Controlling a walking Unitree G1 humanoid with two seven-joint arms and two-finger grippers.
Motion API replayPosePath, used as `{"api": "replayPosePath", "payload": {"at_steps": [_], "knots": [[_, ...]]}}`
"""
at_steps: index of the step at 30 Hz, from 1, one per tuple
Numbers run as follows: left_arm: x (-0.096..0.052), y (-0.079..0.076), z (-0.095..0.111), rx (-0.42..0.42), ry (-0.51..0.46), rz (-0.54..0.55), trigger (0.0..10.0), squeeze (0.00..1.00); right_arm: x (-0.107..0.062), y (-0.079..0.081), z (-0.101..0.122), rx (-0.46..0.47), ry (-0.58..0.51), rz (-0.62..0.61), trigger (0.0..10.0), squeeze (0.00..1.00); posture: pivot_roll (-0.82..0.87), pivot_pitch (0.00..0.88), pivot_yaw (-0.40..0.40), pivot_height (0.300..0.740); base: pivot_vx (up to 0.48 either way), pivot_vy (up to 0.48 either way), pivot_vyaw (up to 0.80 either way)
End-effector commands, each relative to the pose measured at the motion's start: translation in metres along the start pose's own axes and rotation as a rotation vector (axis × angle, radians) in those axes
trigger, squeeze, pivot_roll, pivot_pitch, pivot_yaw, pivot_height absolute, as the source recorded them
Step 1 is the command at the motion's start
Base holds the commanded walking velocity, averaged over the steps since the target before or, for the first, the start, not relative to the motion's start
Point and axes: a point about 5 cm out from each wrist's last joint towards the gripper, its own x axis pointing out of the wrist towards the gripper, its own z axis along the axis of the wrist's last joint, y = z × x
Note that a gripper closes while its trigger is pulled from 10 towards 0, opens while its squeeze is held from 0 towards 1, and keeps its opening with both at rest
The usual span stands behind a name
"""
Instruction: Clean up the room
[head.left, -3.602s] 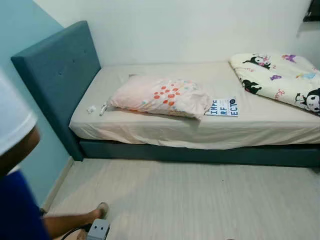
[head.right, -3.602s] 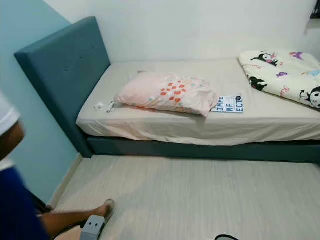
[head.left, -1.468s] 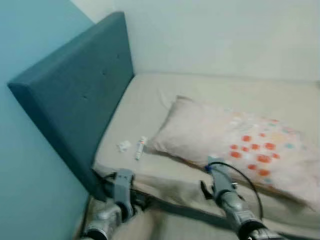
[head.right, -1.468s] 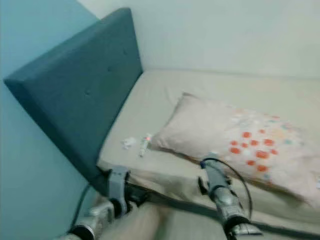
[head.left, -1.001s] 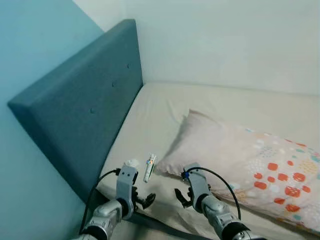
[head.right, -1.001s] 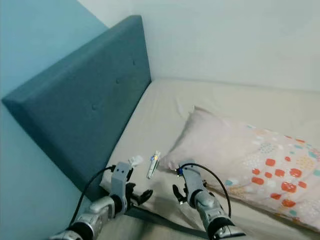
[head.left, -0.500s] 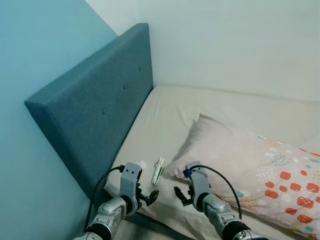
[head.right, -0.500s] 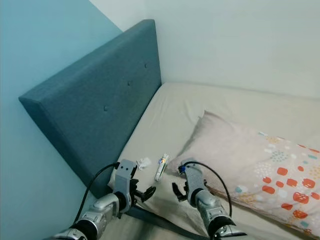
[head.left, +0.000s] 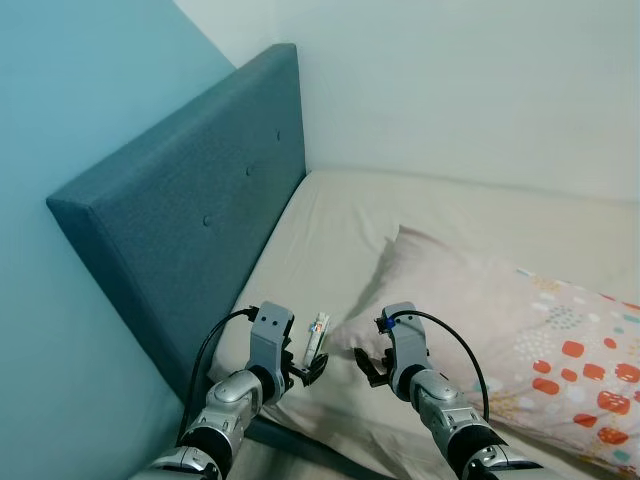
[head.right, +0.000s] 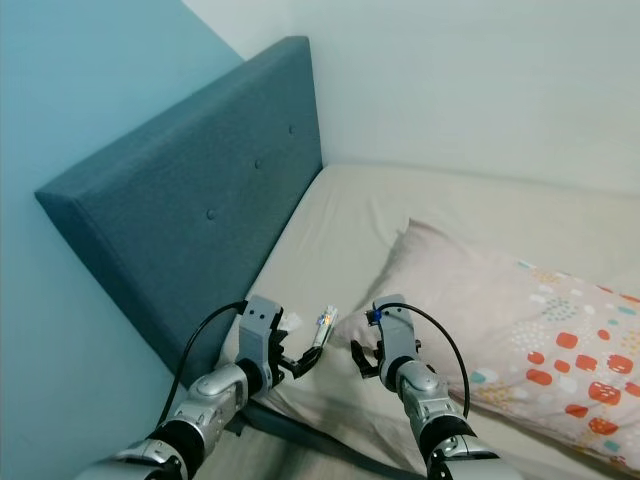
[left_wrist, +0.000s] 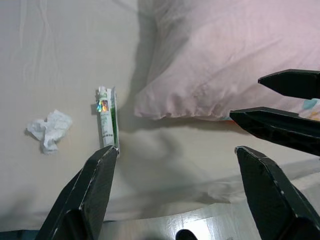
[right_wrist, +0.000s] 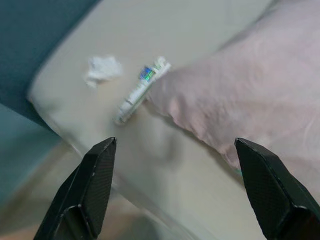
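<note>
Tube (left_wrist: 107, 118), small, flattened, crimped at one end, lies on the smooth beige sheet (head.left: 330, 225) just beside the soft pink pillow (head.left: 480, 320); crumpled white tissue (left_wrist: 49, 130) on the tube's far side from the pillow. Left gripper (head.left: 309, 368) and right gripper (head.left: 368, 366) hover near the pillow's corner, fingers spread, empty. Both sit closer to the tube than half a second ago.

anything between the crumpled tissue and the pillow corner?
Yes: the small tube lies on the sheet between the crumpled tissue and the pillow. Left wrist view shows it best, apart from both.
</note>
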Motion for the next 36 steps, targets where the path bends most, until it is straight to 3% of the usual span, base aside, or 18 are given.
{"api": "replayPosePath", "payload": {"at_steps": [1, 2, 5, 10, 13, 15, 20, 21, 23, 26, 27, 30, 31, 32, 33, 34, 35, 36], "knots": [[-0.001, 0.0, 0.0, 0.005, -0.007, -0.002, 10.0, 0.0, -0.001, -0.005, -0.007, -0.037, 0.061, -0.056, 10.0, 0.0, -0.07, 0.085, 0.068, 0.635, 0.0, 0.0, 0.0], [-0.001, 0.0, 0.0, 0.005, -0.007, -0.002, 10.0, 0.0, -0.001, -0.005, -0.007, -0.037, 0.061, -0.056, 10.0, 0.0, -0.07, 0.085, 0.068, 0.635, 0.0, 0.0, 0.0], [0.0, -0.001, 0.003, 0.021, -0.02, -0.006, 10.0, 0.0, -0.008, -0.025, -0.017, -0.041, 0.121, -0.175, 10.0, 0.0, -0.07, 0.086, 0.067, 0.62, 0.0, 0.0, 0.0], [0.002, 0.001, 0.01, 0.044, -0.053, 0.014, 10.0, 0.0, -0.016, -0.049, -0.02, -0.015, 0.131, -0.307, 10.0, 0.0, -0.08, 0.089, 0.065, 0.605, 0.0, 0.0, 0.0], [0.003, 0.005, 0.018, 0.056, -0.09, 0.044, 10.0, 0.0, -0.02, -0.064, -0.014, 0.012, 0.09, -0.374, 10.0, 0.0, -0.08, 0.088, 0.065, 0.595, 0.0, 0.0, 0.0], [0.004, 0.01, 0.029, 0.06, -0.139, 0.083, 10.0, 0.0, -0.022, -0.076, 0.003, 0.038, -0.01, -0.385, 10.0, 0.0, -0.09, 0.088, 0.066, 0.585, 0.0, 0.0, 0.0], [0.005, 0.015, 0.043, 0.062, -0.201, 0.124, 10.0, 0.0, -0.023, -0.081, 0.023, 0.039, -0.113, -0.341, 10.0, 0.0, -0.1, 0.088, 0.067, 0.575, 0.0, 0.0, 0.0], [0.007, 0.017, 0.054, 0.074, -0.248, 0.14, 10.0, 0.0, -0.022, -0.078, 0.034, 0.034, -0.163, -0.284, 10.0, 0.0, -0.11, 0.091, 0.065, 0.565, 0.0, 0.0, 0.0], [0.007, 0.018, 0.058, 0.079, -0.261, 0.142, 10.0, 0.0, -0.021, -0.076, 0.036, 0.035, -0.17, -0.265, 10.0, 0.0, -0.11, 0.092, 0.065, 0.56, 0.0, 0.0, 0.0], [0.009, 0.016, 0.065, 0.106, -0.287, 0.145, 10.0, 0.0, -0.018, -0.064, 0.033, 0.015, -0.16, -0.208, 10.0, 0.0, -0.12, 0.1, 0.065, 0.55, 0.0, 0.0, 0.0], [0.011, 0.014, 0.068, 0.14, -0.289, 0.146, 10.0, 0.0, -0.016, -0.047, 0.024, 0.026, -0.138, -0.135, 10.0, 0.0, -0.13, 0.113, 0.069, 0.54, 0.0, 0.0, 0.0], [0.011, 0.013, 0.068, 0.153, -0.287, 0.148, 10.0, 0.0, -0.015, -0.04, 0.02, 0.035, -0.131, -0.104, 10.0, 0.0, -0.14, 0.121, 0.073, 0.535, 0.0, 0.0, 0.0], [0.012, 0.012, 0.067, 0.174, -0.275, 0.154, 10.0, 0.0, -0.015, -0.026, 0.016, 0.046, -0.128, -0.044, 10.0, 0.0, -0.14, 0.137, 0.078, 0.53, 0.0, 0.0, 0.0], [0.012, 0.012, 0.067, 0.174, -0.275, 0.154, 10.0, 0.0, -0.015, -0.026, 0.016, 0.046, -0.128, -0.044, 10.0, 0.0, -0.14, 0.137, 0.078, 0.53, 0.0, 0.0, 0.0], [0.012, 0.012, 0.066, 0.187, -0.264, 0.165, 10.0, 0.0, -0.017, -0.012, 0.012, 0.059, -0.134, 0.019, 10.0, 0.0, -0.15, 0.157, 0.083, 0.525, 0.0, 0.0, 0.0], [0.012, 0.012, 0.066, 0.187, -0.264, 0.165, 10.0, 0.0, -0.017, -0.012, 0.012, 0.059, -0.134, 0.019, 10.0, 0.0, -0.15, 0.157, 0.083, 0.525, 0.0, 0.0, 0.0], [0.012, 0.016, 0.066, 0.198, -0.244, 0.202, 10.0, 0.0, -0.025, 0.012, 0.007, 0.099, -0.153, 0.132, 10.0, 0.0, -0.16, 0.18, 0.089, 0.515, 0.0, 0.0, 0.0], [0.012, 0.019, 0.067, 0.196, -0.24, 0.218, 10.0, 0.0, -0.03, 0.018, 0.005, 0.103, -0.162, 0.156, 10.0, 0.0, -0.17, 0.202, 0.094, 0.51, 0.0, 0.0, 0.0]]}}
